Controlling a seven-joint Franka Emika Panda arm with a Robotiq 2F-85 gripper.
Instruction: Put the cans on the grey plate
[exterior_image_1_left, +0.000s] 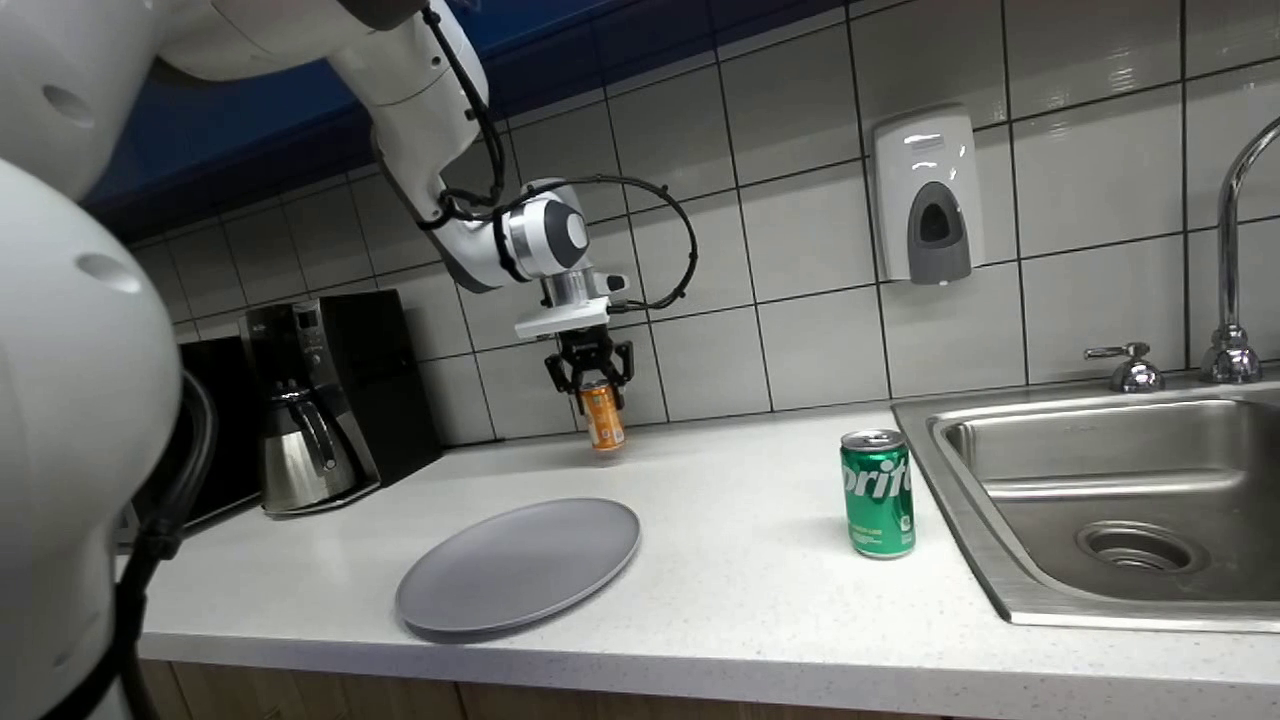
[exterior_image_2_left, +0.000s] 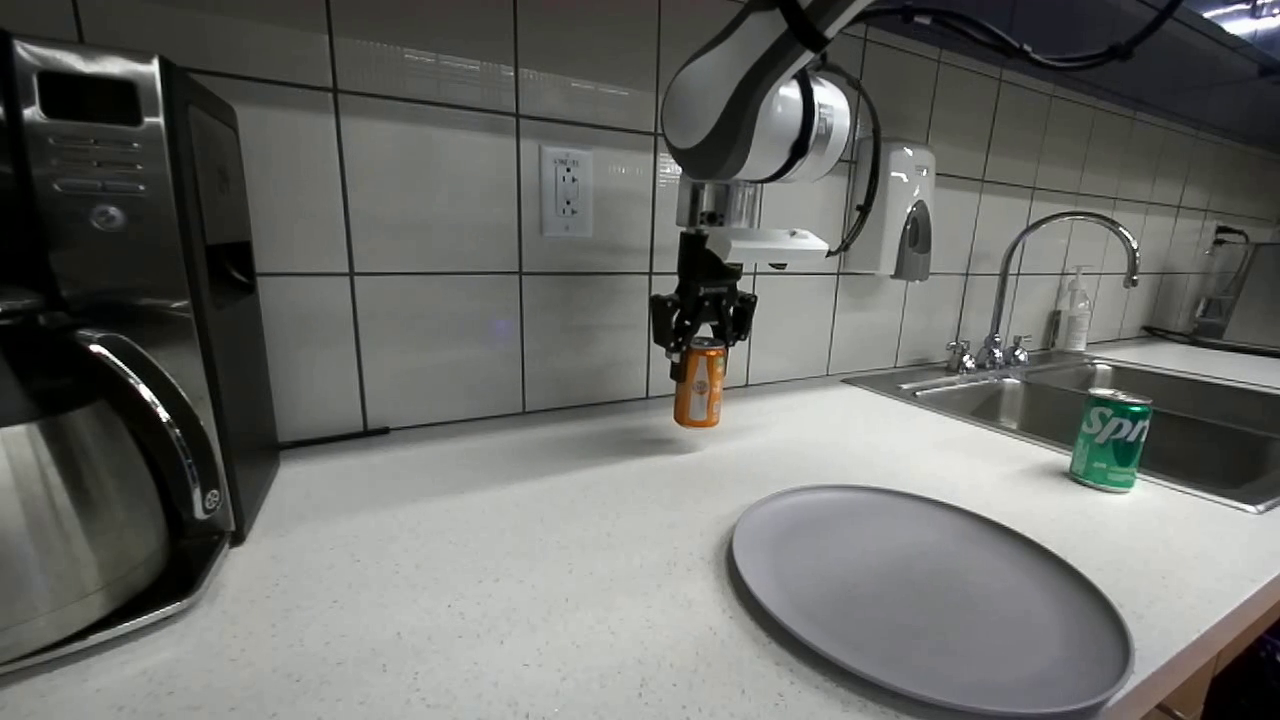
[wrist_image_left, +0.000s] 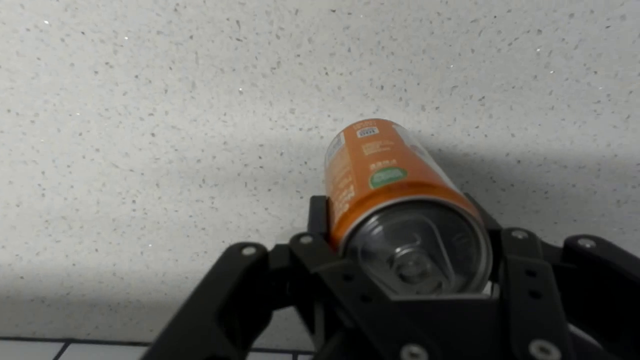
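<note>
Near the middle of the frame in an exterior view, we see the gripper (exterior_image_2_left: 702, 360) pointing down and clamped around the orange can (exterior_image_2_left: 698, 400), which is roughly upright and looks lifted just off the counter (exterior_image_2_left: 450, 600). In the wrist view the gripper's fingers (wrist_image_left: 318, 215) press on either side near the lid (wrist_image_left: 417, 235); we judge that so high a hold leaves the lower part free to land first on the grey plate (exterior_image_2_left: 930, 590), at the lower right in an exterior view, which bears neither can yet. The green can (exterior_image_1_left: 878, 500) stands upright right of centre in an exterior view, just beside the sink (exterior_image_1_left: 960, 500); we expect that stance to suit the same grasp from above. As for containers, we see a pull tab (wrist_image_left: 412, 262) on the orange can's lid but cannot tell whether the can is opened. The coffee pot (exterior_image_1_left: 303, 465), at the left, has steel walls that hide whatever it holds, and the sink shows a drain (exterior_image_1_left: 1140, 547) in its floor.
</note>
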